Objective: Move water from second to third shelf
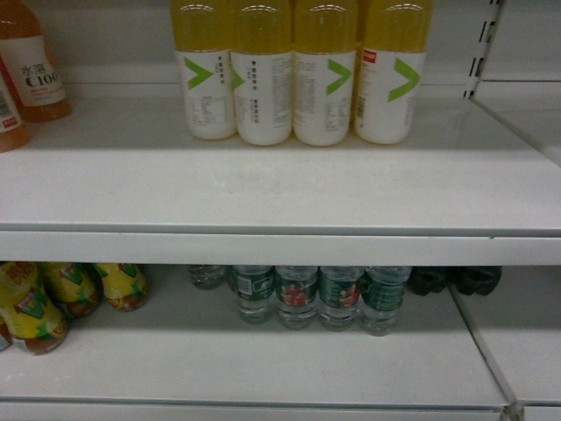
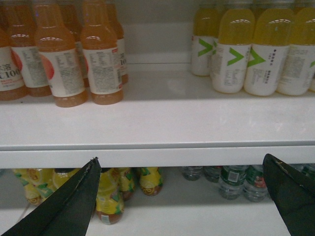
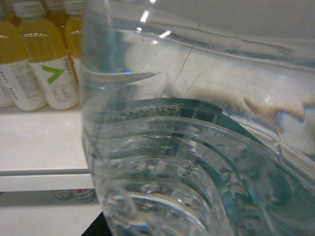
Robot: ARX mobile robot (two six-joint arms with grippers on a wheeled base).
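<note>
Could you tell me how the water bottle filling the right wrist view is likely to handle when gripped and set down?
The water bottle has thin, clear, ribbed walls, so it probably flexes under pressure. It looks filled, so likely heavy for its size. Its smooth plastic may slip.

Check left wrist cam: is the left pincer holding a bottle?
No. The left pincer is open, with only shelf and bottles behind it.

Showing clear ribbed plastic on the water bottle (image 3: 197, 162), dark green label band wrapping around it. Sitting white all over, the shelf (image 1: 280, 189). Glowing yellow up top on the juice bottles (image 1: 298, 70), white labels carrying green chevrons. Looking peachy orange, the C100 drink bottles (image 2: 74, 54), white labels with fine print. Wearing yellow wrappers with green and red bits, the lower bottles (image 1: 35, 307). Sporting green labels with red patches, the water row (image 1: 320, 294). Showing black, the left gripper fingers (image 2: 74, 206).
</note>
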